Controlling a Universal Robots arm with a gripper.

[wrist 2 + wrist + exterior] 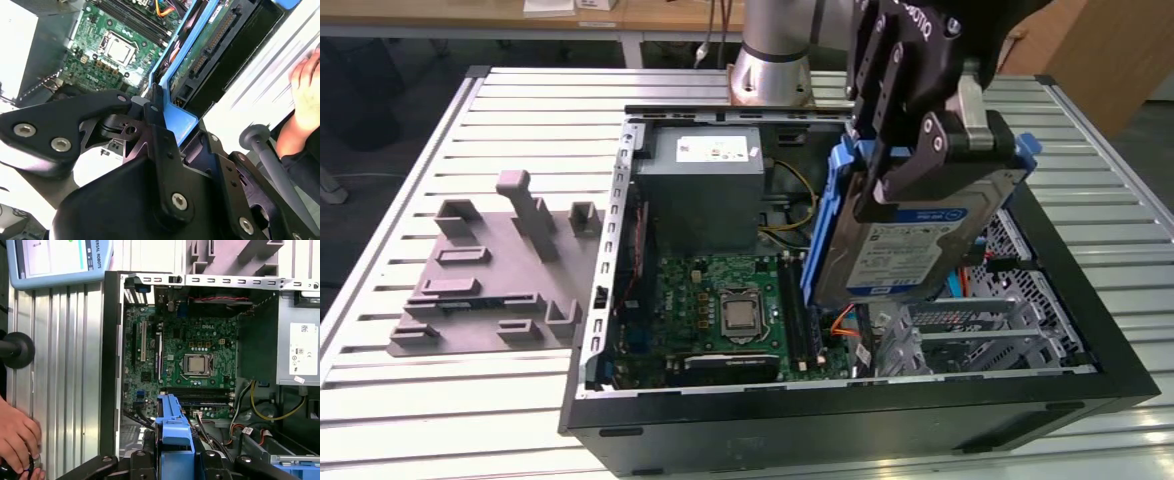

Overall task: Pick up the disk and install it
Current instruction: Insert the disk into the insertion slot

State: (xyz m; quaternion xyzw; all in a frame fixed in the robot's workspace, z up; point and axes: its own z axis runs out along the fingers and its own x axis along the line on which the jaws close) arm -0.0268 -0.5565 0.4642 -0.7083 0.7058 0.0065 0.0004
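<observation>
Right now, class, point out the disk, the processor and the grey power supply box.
the disk (914, 245), exterior view, on its white label.
the processor (739, 312), exterior view, on its metal lid.
the grey power supply box (704, 205), exterior view, on its bare face.

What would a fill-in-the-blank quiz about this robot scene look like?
The gripper is shut on the ____.
The plastic bracket round its edges is coloured ____.
The grey fixture lies on the exterior view's ____ of the open computer case.
Missing words: disk; blue; left.
</observation>
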